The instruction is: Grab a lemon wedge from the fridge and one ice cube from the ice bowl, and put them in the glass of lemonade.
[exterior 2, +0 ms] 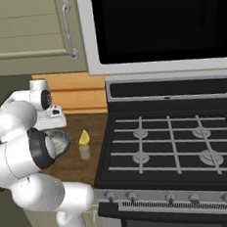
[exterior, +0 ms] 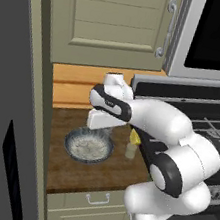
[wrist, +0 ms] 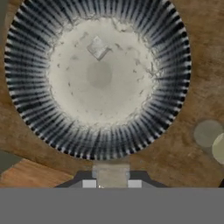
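Ice bowl [wrist: 98, 78], ribbed grey rim, whitish speckled contents, beneath hand [wrist: 111, 183] closed on pale cube.

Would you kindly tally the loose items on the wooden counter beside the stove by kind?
Round grey ribbed bowl of ice: 1
Small clear glass of pale lemonade: 1
Bright yellow lemon wedge, at the glass's top: 1
Total: 3
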